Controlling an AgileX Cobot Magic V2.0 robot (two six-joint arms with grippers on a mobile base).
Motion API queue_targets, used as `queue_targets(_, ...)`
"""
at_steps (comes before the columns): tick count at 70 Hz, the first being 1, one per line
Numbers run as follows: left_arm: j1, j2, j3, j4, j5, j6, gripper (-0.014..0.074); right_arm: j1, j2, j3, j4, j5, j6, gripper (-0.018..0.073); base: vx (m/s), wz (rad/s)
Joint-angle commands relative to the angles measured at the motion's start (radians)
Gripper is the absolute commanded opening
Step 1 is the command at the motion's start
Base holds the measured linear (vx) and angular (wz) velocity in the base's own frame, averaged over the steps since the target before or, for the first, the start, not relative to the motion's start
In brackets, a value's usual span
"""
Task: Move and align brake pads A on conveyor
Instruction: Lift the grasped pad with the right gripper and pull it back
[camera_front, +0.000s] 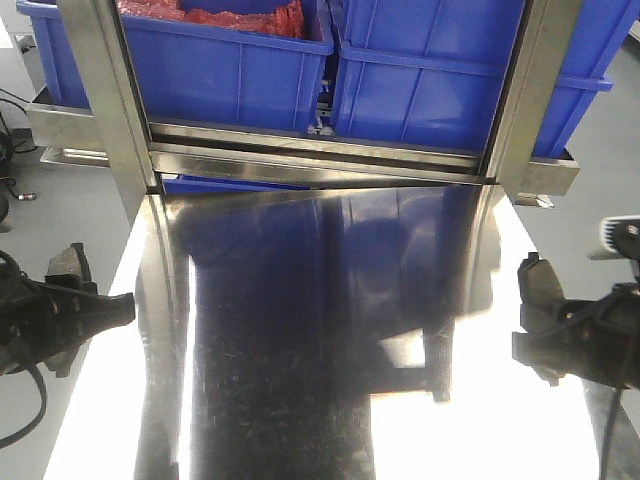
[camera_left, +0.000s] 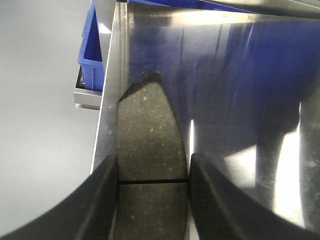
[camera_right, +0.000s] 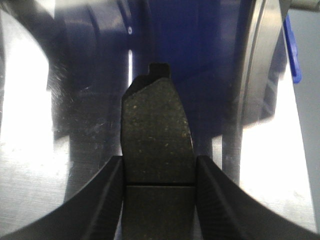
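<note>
Jaws on both arms each pinch one brake pad by its long edges.
Over the steel worktop (camera_front: 300, 380) hang the left pad (camera_left: 149, 135) and right pad (camera_right: 156, 135); stiff, probably heavy, gritty, so a mid-length edge grip suits. No conveyor in view.

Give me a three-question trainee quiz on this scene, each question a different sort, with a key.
1. True or false: the left pincer is open and empty.
2. The surface below both arms is: A) a steel table B) a felt belt C) a wooden bench.
3. Fill in: the right pincer grips a ____.
Key: 1 false; 2 A; 3 brake pad.
</note>
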Motion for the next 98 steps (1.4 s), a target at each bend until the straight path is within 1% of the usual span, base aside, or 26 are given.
queue_targets(1, -0.006, -0.015, -0.026, 0.051, -0.023, -0.006, 0.0216, -0.004, -0.069, -0.010, -0.022, -0.099, -0.003, 0.0036, 0.00, 0.00)
queue_targets(18, -0.006, -0.015, -0.026, 0.051, -0.023, -0.006, 0.0216, -0.004, -0.130, -0.004, -0.027, -0.103, -0.003, 0.0036, 0.00, 0.00)
queue_targets(98, -0.006, -0.015, -0.026, 0.051, -0.023, -0.006, 0.0216, -0.004, -0.128, -0.004, -0.027, -0.101, -0.003, 0.0036, 0.00, 0.00)
